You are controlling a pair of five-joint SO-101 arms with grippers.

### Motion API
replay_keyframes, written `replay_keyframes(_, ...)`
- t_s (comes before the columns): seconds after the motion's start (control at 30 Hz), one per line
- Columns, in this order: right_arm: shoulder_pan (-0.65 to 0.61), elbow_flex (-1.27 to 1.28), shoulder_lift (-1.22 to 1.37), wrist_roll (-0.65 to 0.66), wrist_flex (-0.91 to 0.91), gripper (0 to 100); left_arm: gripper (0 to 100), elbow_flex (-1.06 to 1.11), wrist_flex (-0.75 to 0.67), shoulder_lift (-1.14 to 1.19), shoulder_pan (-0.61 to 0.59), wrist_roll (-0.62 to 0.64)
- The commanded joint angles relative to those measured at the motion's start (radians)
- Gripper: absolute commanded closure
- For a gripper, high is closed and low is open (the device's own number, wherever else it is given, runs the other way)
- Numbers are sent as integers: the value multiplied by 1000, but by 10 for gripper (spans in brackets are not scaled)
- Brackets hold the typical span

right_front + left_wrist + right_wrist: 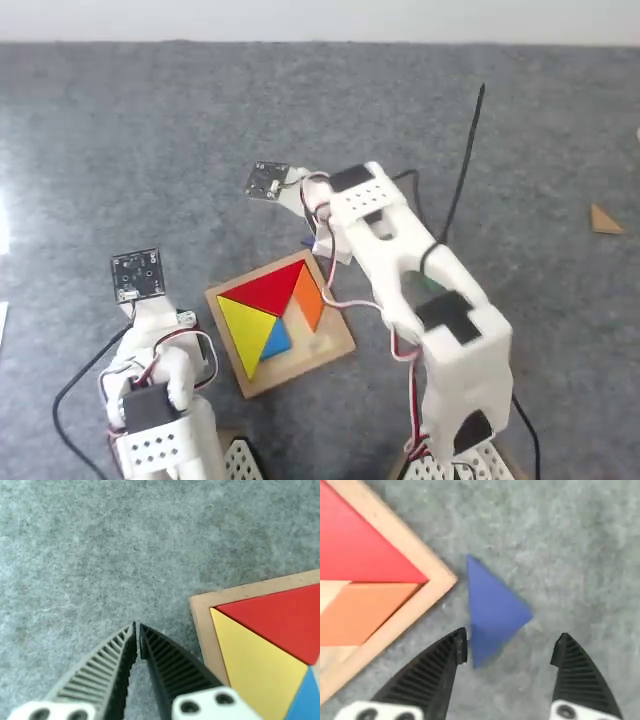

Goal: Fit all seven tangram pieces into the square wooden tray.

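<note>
We see the square wooden tray [320, 342] lying on the grey table top [150, 150], turned corner-on between the two arms. Inside the tray a red triangle [268, 288] fills the far part, a yellow triangle [245, 325] lies against its left rim, an orange piece [308, 298] sits along the right side, and a light blue piece [275, 340] rests between the yellow and the orange; the rest of the tray floor shows bare wood. Just outside the tray's far corner a dark blue triangle [492, 611] lies flat on the table, apart from the rim. The right gripper [512, 642] hangs over it with its jaws spread wide, gripping nothing. The left gripper [136, 627] hovers just beside the tray's left corner, its fingers pressed together and empty. A tan triangle [603, 220] lies well apart from the tray, off to its right
</note>
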Motion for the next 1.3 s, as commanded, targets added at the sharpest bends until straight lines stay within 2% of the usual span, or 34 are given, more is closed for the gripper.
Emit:
replay_keyframes(0.0, -8, -235, 114, 60, 101, 721, 987, -7, 8, -18, 0, -5)
replay_keyframes(0.27, -12, -594, 410, 100, 323, 726, 987, -7, 8, -18, 0, -5)
replay_keyframes(0.33, -5, -643, 443, 101, 357, 757, 987, -7, 8, -18, 0, -5)
replay_keyframes(0.53, 2, -667, 458, 97, 372, 913, 987, -7, 8, -18, 0, -5)
replay_keyframes(0.8, 5, -671, 409, 81, 398, 916, 987, -7, 8, -18, 0, -5)
replay_keyframes(0.93, 7, -667, 364, 84, 410, 895, 987, -7, 8, -18, 0, -5)
replay_keyframes(1.1, -36, -671, 366, 87, 366, 723, 987, -7, 8, -18, 0, -5)
replay_keyframes(1.27, -99, -683, 361, 89, 315, 720, 987, -7, 8, -18, 0, -5)
